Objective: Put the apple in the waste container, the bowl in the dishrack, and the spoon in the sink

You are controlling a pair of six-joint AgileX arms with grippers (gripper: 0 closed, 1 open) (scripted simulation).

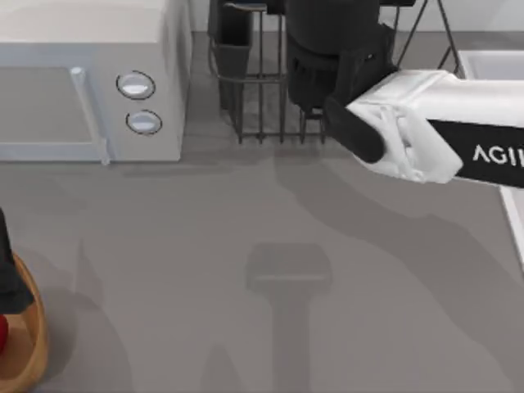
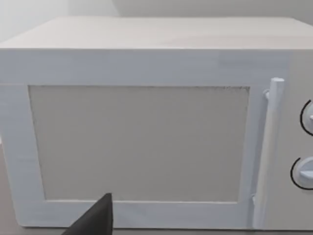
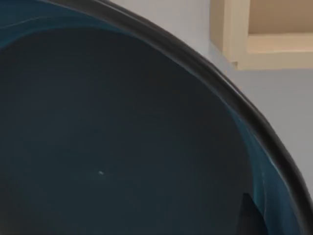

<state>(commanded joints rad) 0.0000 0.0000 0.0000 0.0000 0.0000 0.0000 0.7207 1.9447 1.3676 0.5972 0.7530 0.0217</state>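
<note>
The bowl sits right against my right wrist camera, showing its blue-teal inside and dark rim. My right gripper is over the dishrack at the back middle, shut on the bowl, with one fingertip at the bowl's edge. The waste container stands at the table's front left corner, a sliver of the red apple inside it. Just above the bin hangs my left gripper, facing the microwave. Part of the sink runs along the right side. The spoon is out of view.
A white microwave with two knobs stands at the back left, next to the dishrack, and my left wrist camera faces its door. Grey tabletop lies between the bin, the rack and the sink.
</note>
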